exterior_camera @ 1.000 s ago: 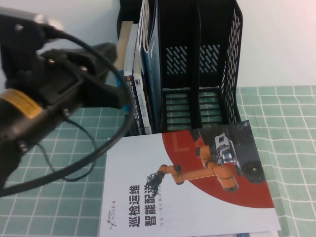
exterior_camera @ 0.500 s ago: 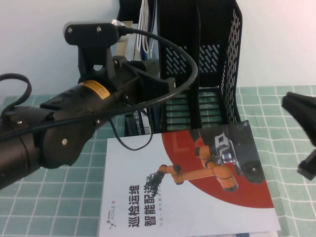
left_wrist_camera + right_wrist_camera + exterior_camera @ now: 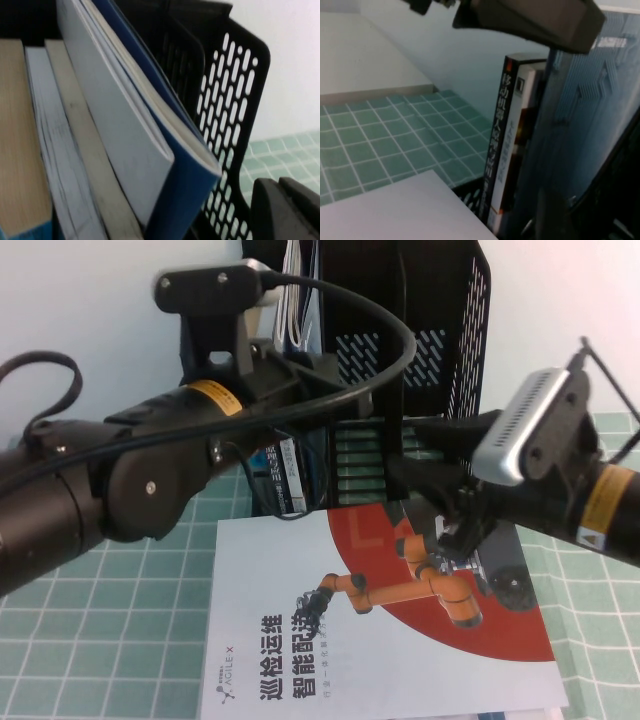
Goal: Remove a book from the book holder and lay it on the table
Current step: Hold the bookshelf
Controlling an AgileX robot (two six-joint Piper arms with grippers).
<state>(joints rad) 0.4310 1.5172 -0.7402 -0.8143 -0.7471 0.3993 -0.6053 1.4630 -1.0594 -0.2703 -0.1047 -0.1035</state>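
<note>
The black book holder (image 3: 462, 330) stands at the back of the table (image 3: 110, 640). The book (image 3: 311, 302), thin with a dark blue cover, stands upright in a left slot among other books. In the left wrist view its blue cover (image 3: 172, 205) leans against a perforated divider (image 3: 227, 105). My left gripper (image 3: 345, 390) reaches in from the left to the holder's front, shut and holding nothing, its fingers (image 3: 272, 212) beside the divider. My right gripper (image 3: 408, 452) comes in from the right, open, high above the table at the holder's front. One of its fingers (image 3: 551, 215) is close to the blue-grey cover (image 3: 585, 110).
A white-and-red book (image 3: 380, 650) picturing an orange robot arm lies flat in front of the holder. Thicker small books with lettered spines (image 3: 285, 465) (image 3: 506, 135) stand in the leftmost slots. The right-hand slots (image 3: 425, 370) hold nothing. A pale wall is behind.
My left arm swung from the near left up to the holder. My right arm entered from the right edge, reached the holder's front, and its jaws opened.
</note>
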